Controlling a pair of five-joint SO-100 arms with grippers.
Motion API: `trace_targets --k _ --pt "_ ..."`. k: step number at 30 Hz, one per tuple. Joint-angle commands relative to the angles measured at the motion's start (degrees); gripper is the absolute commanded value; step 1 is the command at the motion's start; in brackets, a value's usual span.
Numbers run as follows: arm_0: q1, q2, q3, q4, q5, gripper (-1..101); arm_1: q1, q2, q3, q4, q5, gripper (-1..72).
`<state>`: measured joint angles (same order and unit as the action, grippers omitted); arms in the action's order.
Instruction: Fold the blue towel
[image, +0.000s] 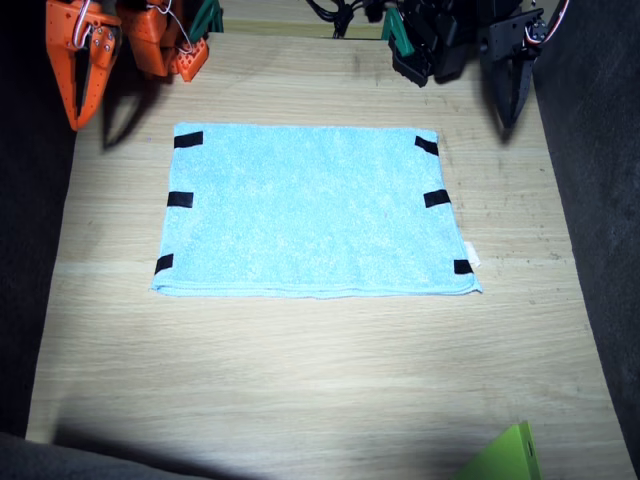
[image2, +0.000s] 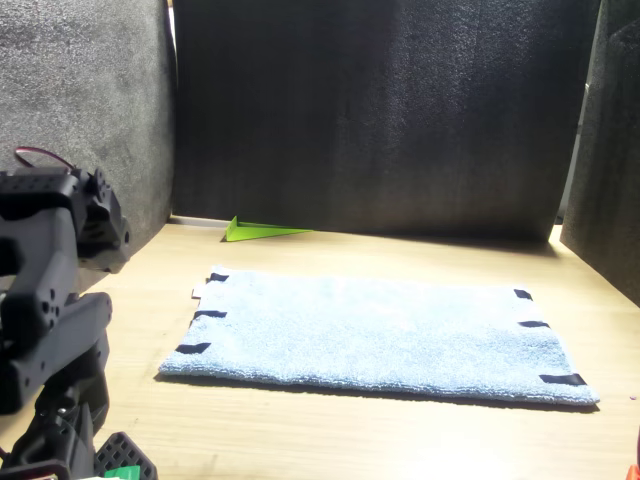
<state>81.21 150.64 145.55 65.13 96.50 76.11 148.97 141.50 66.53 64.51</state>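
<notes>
The light sky-blue terry towel (image: 315, 210) lies flat mid-table (black tape strips on both short edges). The orange right gripper (image: 78, 75) and black left gripper (image: 510, 85) hang pressed together, well apart from it

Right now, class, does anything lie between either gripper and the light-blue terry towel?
Nothing visible does. Bare wooden table separates the orange right gripper and black left gripper from the towel.
</notes>
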Motion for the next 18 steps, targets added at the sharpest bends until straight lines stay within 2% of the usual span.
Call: trace_targets --k 1,6,10,18 --pt "0.1 -4.6 -4.7 -2.4 -1.3 0 2.4 -2.4 -4.3 1.4 1.8 4.0" --pt "-2.3 -8.7 -5.4 -5.5 -3.4 0 7.2 -8.3 -6.9 1.9 2.4 7.1" --pt "-4.0 -11.3 -5.3 -7.9 -4.7 0 11.0 -15.7 -8.2 -0.2 3.4 6.9" --pt "-3.5 -10.9 -3.8 -9.3 -4.6 0 13.9 -25.7 -15.2 -0.2 6.2 8.6"
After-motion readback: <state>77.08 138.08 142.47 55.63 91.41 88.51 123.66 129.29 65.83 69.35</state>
